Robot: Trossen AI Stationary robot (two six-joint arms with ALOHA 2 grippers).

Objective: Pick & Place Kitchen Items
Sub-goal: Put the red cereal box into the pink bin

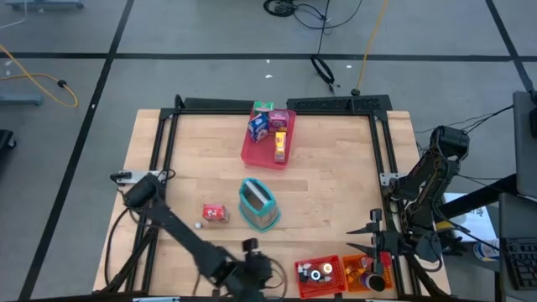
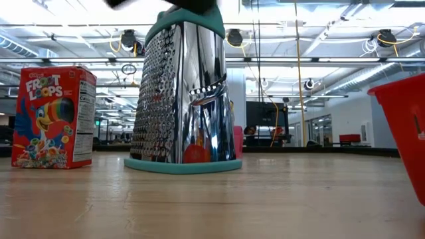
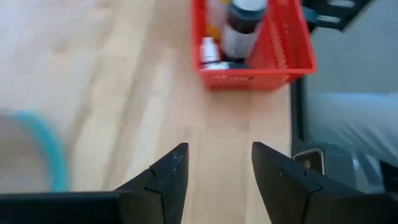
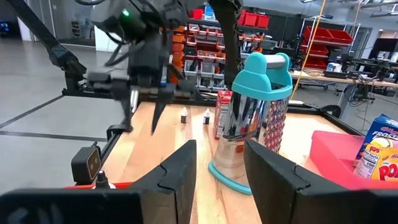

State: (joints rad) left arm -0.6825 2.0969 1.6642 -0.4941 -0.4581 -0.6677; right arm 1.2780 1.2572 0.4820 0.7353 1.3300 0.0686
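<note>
Centrally, shiny perforated metal grater (image 2: 182, 93) with teal rim standing on wooden table (image 1: 336, 180), cereal box (image 2: 53, 116) standing beside, red slatted bin (image 3: 252, 43) holding dark-capped jar (image 3: 239, 28), pink tray (image 1: 256, 151) holding cartons, left gripper (image 3: 214, 177) hovering empty with jaws apart, right gripper (image 4: 217, 168) waiting, jaws parted, empty.

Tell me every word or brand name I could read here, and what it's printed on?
"FROOT LOOPS": on the front of the red cereal box, standing left of the metal grater in the low view.
"FROST...": cut off, on the blue box in the pink tray, right wrist view.
"PO...": cut off, on the yellow and red box beside it.
Nutrition panel on the cereal box's side: too small to read.
Bottle labels in the red bin: blurred, unreadable.
</note>
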